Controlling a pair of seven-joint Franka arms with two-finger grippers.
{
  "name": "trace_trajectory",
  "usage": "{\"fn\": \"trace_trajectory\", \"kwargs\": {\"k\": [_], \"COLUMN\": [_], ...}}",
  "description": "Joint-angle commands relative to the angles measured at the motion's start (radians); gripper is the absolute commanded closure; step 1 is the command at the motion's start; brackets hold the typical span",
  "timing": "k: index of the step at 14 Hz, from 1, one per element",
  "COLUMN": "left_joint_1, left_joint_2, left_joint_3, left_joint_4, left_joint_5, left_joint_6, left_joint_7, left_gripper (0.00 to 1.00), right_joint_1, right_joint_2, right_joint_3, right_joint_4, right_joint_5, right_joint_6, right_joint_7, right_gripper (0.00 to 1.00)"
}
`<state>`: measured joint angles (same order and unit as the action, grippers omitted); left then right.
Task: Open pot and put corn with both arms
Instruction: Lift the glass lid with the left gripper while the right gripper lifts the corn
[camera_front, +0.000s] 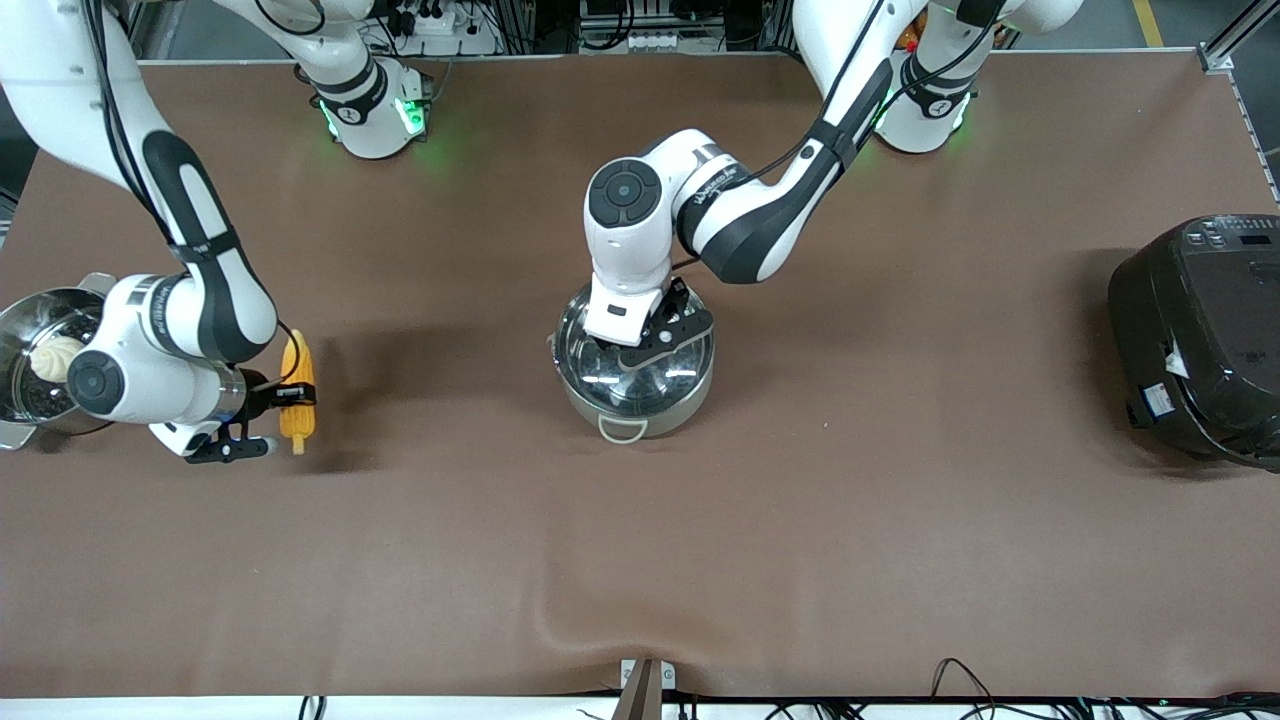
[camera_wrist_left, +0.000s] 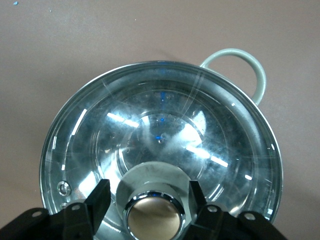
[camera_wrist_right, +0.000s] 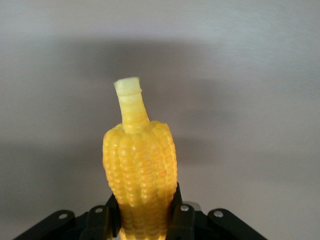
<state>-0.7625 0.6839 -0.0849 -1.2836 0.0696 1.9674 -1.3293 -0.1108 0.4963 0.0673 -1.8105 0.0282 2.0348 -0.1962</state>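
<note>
Front view, item list.

1. Pot (camera_front: 634, 405): shiny steel, round, standing near the middle of the tabletop, one loop handle (camera_front: 622, 429) turned toward the front camera's edge. Glass lid (camera_wrist_left: 165, 135) seated on the rim; not yet lifted.
2. Lid knob (camera_wrist_left: 154, 212): copper-coloured, at the lid's centre. The left wrist view shows a black finger (camera_wrist_left: 98, 197) on each side of it, close against its base; whether they press on it cannot be made out.
3. Left tool (camera_front: 655, 340): directly over the pot lid, its arm reaching in from the base at the robots' edge. Fingers spread about the knob, apparently not clamped.
4. Corn (camera_front: 297, 385): yellow-orange cob, near the right arm's end of the tabletop, seemingly lifted a little above it; its long axis runs from the robots' edge toward the camera's edge.
5. Right tool (camera_front: 283, 392): pinching the corn across its middle; the right wrist view shows the kernels (camera_wrist_right: 141, 175) wedged between both fingers, the stub stem (camera_wrist_right: 129, 97) pointing away from the wrist.
6. Steamer pot (camera_front: 25, 345) with white bun (camera_front: 57, 357): at the edge by the right arm's end, just beside that arm.
7. Black rice cooker (camera_front: 1200, 335): at the edge by the left arm's end, well apart from the pot.

Progress, as judged: corn secured; lid positioned for but not raised. Remaining: grip and lift the lid, carry the corn over, release it inside.
</note>
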Motion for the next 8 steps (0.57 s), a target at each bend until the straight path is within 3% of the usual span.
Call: {"fn": "trace_trajectory", "kwargs": {"k": [1, 4, 8], "left_joint_1": [-0.009, -0.011, -0.018], "left_joint_2": [0.011, 0.011, 0.013], "left_joint_3": [0.005, 0.004, 0.004], "left_joint_4": [0.023, 0.023, 0.023], "left_joint_5": [-0.008, -0.008, -0.008], "left_joint_6": [0.002, 0.004, 0.004], "left_joint_7": [-0.025, -0.036, -0.041], "left_gripper": [0.28, 0.30, 0.45], "right_joint_1": [0.072, 0.146, 0.216], "right_joint_2": [-0.030, -0.028, -0.028], "right_joint_3": [0.000, 0.000, 0.005], "right_joint_4": [0.156, 0.264, 0.327], "right_joint_5": [0.009, 0.018, 0.022], "right_joint_6": [-0.233, -0.350, -0.384], "right_joint_7": [0.027, 0.038, 0.141], "right_gripper": [0.92, 0.93, 0.95]}}
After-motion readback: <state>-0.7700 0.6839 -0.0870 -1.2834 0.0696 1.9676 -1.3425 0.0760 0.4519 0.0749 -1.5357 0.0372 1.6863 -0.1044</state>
